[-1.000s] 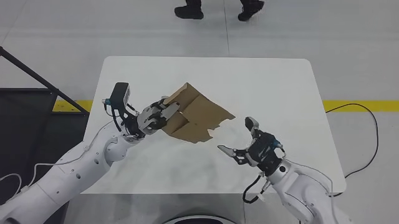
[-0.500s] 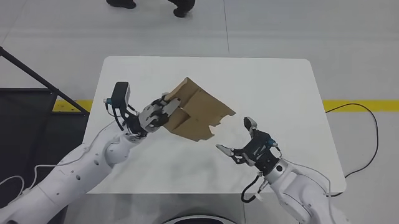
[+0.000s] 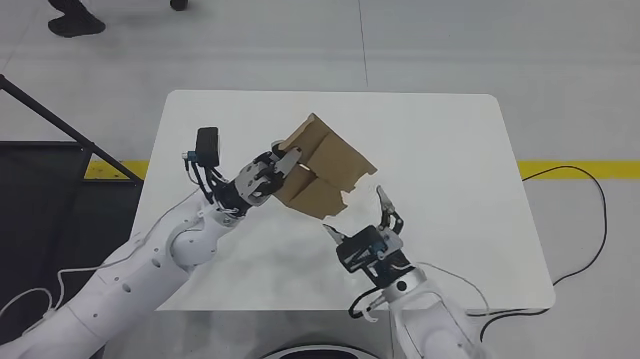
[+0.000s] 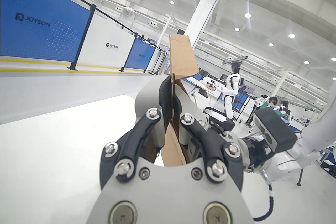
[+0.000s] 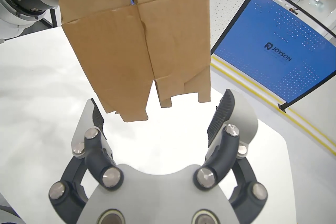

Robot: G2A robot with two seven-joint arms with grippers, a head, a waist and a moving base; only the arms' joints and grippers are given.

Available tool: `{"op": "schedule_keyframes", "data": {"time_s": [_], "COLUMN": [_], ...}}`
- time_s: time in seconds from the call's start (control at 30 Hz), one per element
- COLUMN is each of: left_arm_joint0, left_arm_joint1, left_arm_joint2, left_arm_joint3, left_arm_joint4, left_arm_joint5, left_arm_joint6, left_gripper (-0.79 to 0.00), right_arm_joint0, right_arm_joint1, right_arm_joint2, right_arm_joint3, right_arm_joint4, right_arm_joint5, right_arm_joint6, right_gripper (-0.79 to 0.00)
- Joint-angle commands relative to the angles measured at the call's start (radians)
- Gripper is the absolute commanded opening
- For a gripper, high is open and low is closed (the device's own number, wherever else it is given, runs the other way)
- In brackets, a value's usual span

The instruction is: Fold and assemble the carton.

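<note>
Brown cardboard carton [image 3: 322, 164], unfolded and flat with creased panels, is held tilted above the middle of the white table [image 3: 440, 139]. Left gripper [image 4: 170, 96] is clamped on the carton's edge, board pinched between both pads. Right gripper [image 5: 160, 104] is spread wide just beside the carton's notched loose flaps at the opposite end, facing them, not touching. Flaps hang free.
</note>
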Motion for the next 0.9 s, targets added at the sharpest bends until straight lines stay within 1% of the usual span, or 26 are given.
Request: {"op": "schedule_keyframes", "data": {"time_s": [0.0,0.27,0.43,0.67,0.87], "left_arm_joint0": [0.008,0.036,0.050,0.069,0.084], "left_arm_joint1": [-0.004,-0.023,-0.035,-0.050,-0.062], "left_arm_joint2": [-0.011,-0.048,-0.065,-0.091,-0.115], "left_arm_joint3": [-0.008,-0.024,-0.031,-0.034,-0.030], "left_arm_joint4": [-0.001,-0.009,-0.003,0.009,0.019], "left_arm_joint5": [0.006,0.025,0.024,0.014,0.000], "left_arm_joint6": [-0.014,-0.055,-0.076,-0.104,-0.126], "left_gripper": [-0.785,-0.785,-0.785,-0.785,-0.785], "right_arm_joint0": [0.021,0.066,0.088,0.105,0.093], "right_arm_joint1": [-0.012,-0.055,-0.082,-0.116,-0.136], "right_arm_joint2": [-0.031,-0.118,-0.152,-0.174,-0.166], "right_arm_joint3": [0.012,0.052,0.082,0.118,0.125], "right_arm_joint4": [-0.034,-0.136,-0.187,-0.224,-0.237], "right_arm_joint5": [0.017,0.053,0.094,0.153,0.195], "right_arm_joint6": [0.020,0.058,0.087,0.117,0.099], "right_gripper": [0.000,0.000,0.000,0.000,0.000]}}
